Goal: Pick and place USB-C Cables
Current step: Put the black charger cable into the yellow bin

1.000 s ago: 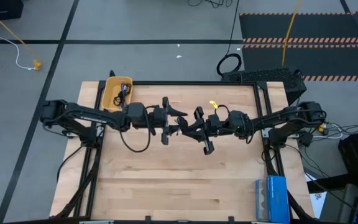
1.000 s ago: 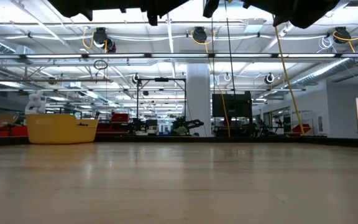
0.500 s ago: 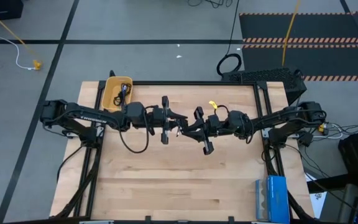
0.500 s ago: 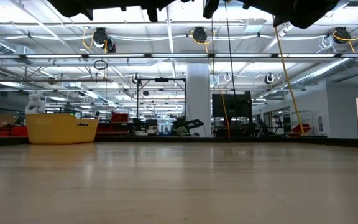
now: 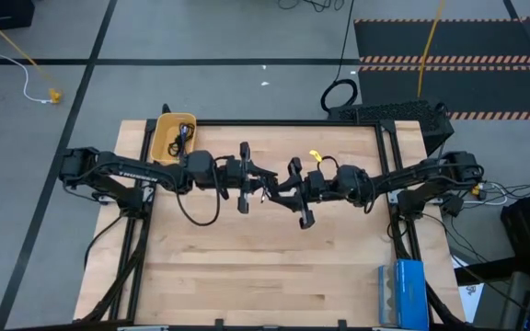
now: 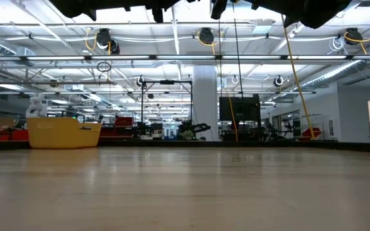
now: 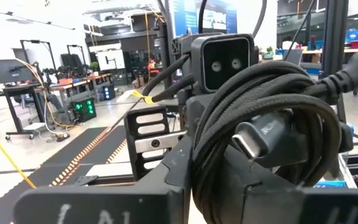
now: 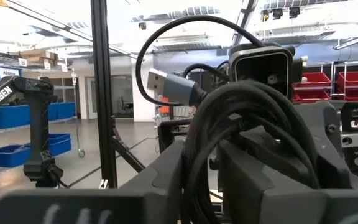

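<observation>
A black braided USB-C cable (image 5: 272, 187), wound into a small coil, hangs high above the table's middle, between my two grippers, which meet nose to nose. Its USB-C plug (image 7: 253, 140) shows in the left wrist view and a grey plug (image 8: 166, 84) in the right wrist view. My left gripper (image 5: 266, 183) reaches in from the table's left and is shut on the coil. My right gripper (image 5: 282, 189) reaches in from the right, right up against the coil. Another dark cable (image 5: 182, 138) lies in the yellow bin (image 5: 166, 145). My left gripper pinches the bundled strands of the coil (image 7: 216, 180) between its two fingers (image 7: 104, 202). It comes at them about level from the table's left. The coil stands lifted well clear of the table, its loops bulging out past the fingertips.
The yellow bin (image 6: 63, 133) stands at the table's far left corner. A blue box (image 5: 401, 292) lies at the near right corner. A black mat-like object (image 5: 389, 114) sits just beyond the far right edge. The wooden tabletop (image 5: 247, 267) under both arms is bare.
My left gripper has shut its fingers on the coil held up between the two arms. Neither arm has shifted, and the coil has stayed where it was above the table's middle.
</observation>
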Motion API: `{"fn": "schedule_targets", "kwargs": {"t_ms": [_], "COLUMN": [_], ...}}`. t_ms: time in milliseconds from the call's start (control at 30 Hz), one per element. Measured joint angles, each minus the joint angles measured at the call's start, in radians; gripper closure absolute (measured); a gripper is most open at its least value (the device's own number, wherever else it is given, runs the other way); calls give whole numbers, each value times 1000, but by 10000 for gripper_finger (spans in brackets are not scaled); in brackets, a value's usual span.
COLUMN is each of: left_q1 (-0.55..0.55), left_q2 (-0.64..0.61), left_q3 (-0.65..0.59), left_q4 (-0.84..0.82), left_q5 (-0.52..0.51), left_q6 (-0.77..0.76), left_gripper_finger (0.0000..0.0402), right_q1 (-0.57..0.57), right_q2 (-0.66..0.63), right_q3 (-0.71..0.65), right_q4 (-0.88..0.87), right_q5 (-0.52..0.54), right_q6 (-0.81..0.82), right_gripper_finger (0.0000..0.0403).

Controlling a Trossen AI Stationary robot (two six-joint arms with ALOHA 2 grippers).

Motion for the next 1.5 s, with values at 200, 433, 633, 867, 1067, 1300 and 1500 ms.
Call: {"fn": "schedule_targets", "kwargs": {"t_ms": [200,433,633,867,1067,1300,1500], "left_q1": [1,8,13,13,12,10,-24], "left_q2": [0,-14,-65,-161,-271,-413,-490], "left_q3": [0,-1,0,-2,1,-3,0], "left_q4": [1,-23,-89,-231,-414,-614,-708], "left_q5": [1,10,12,11,9,8,5], "left_q6": [-11,-26,-34,-32,-31,-51,-59], "left_gripper_finger": [364,352,364,347,361,354,356], "right_q1": [0,0,-1,-1,-1,0,0], "right_q2": [-24,-118,-216,-317,-398,-468,-500], "right_q3": [-1,-2,-2,-1,-1,-1,-1], "right_q4": [-66,-233,-392,-558,-710,-841,-915], "right_q5": [30,50,52,49,50,50,50], "right_q6": [1,22,26,24,-1,-23,-56], "right_gripper_finger": [249,171,138,133,133,133,164]}}
